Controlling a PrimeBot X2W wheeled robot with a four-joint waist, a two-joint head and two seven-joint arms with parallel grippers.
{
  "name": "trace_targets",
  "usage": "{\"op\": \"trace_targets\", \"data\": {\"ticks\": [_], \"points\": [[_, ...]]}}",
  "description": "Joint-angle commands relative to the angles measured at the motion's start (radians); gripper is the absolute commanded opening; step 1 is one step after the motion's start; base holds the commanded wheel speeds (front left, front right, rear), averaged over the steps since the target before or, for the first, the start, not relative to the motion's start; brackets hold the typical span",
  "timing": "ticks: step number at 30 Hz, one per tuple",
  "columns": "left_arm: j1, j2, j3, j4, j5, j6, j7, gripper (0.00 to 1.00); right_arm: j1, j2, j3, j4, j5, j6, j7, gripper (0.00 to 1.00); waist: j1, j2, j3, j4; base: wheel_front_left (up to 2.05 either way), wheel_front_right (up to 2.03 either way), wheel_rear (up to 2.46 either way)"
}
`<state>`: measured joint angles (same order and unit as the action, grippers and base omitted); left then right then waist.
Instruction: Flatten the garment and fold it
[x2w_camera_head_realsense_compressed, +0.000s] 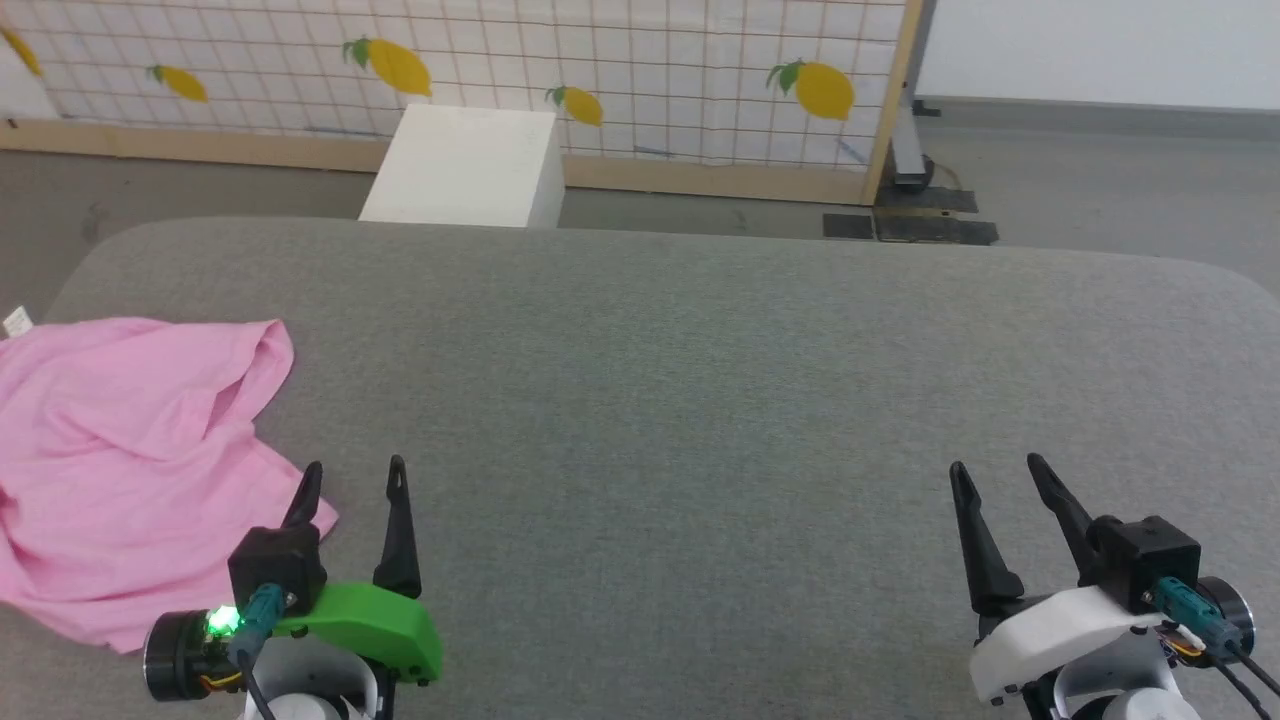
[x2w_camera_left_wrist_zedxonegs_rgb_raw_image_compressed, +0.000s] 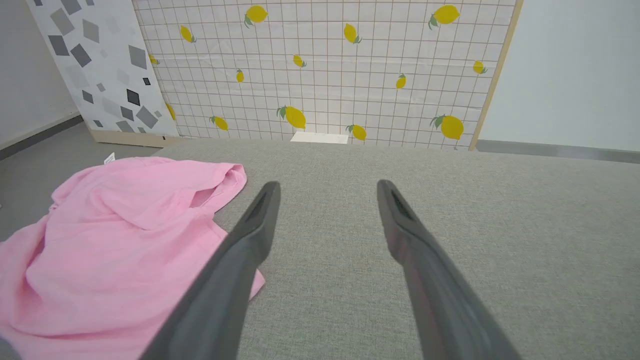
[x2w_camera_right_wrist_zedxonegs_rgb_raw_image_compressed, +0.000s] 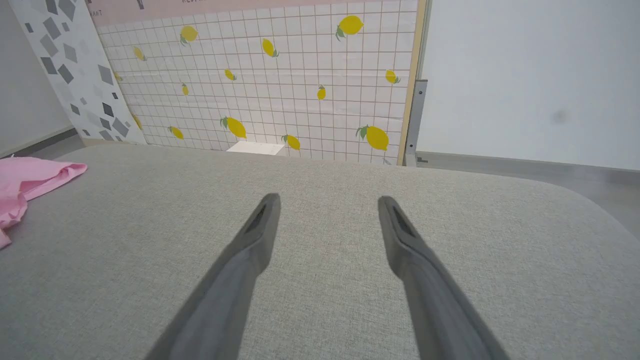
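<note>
The garment (x2w_camera_head_realsense_compressed: 130, 460) is a light pink, wrinkled piece of thin fabric bunched at the left end of the grey padded table (x2w_camera_head_realsense_compressed: 700, 400), partly over its left edge, with a small white label (x2w_camera_head_realsense_compressed: 17, 322) at its far corner. The left wrist view has the garment (x2w_camera_left_wrist_zedxonegs_rgb_raw_image_compressed: 115, 240) to the left, the right wrist view shows the garment (x2w_camera_right_wrist_zedxonegs_rgb_raw_image_compressed: 25, 182) at the far left edge. My left gripper (x2w_camera_head_realsense_compressed: 354, 478) stands open just right of the garment's near corner, one finger over its edge. My right gripper (x2w_camera_head_realsense_compressed: 995, 468) hovers open over bare table at the lower right.
A white box (x2w_camera_head_realsense_compressed: 465, 165) stands on the floor behind the table's far edge. A lemon-patterned grid panel (x2w_camera_head_realsense_compressed: 600, 70) with a wooden frame runs along the back. The table's corners are rounded.
</note>
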<state>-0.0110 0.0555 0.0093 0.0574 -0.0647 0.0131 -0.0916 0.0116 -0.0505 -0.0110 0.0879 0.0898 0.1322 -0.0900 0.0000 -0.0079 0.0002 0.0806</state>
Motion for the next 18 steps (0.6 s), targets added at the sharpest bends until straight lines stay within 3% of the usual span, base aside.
{"op": "trace_targets", "data": {"ticks": [1, 18], "points": [[0.007, 0.001, 0.003, 0.005, -0.014, 0.008, -0.011, 1.00, 0.003, 0.000, 0.002, 0.007, 0.011, -0.001, -0.012, 1.00, 0.0000, 0.0030, 0.001, 0.025, 0.00, 0.00, 0.00], [0.014, 0.004, 0.015, 0.024, -0.029, 0.017, -0.047, 1.00, -0.003, 0.000, 0.016, 0.042, 0.033, -0.001, -0.047, 1.00, 0.0000, 0.0041, 0.005, 0.169, 0.00, 0.00, 0.00]]}}
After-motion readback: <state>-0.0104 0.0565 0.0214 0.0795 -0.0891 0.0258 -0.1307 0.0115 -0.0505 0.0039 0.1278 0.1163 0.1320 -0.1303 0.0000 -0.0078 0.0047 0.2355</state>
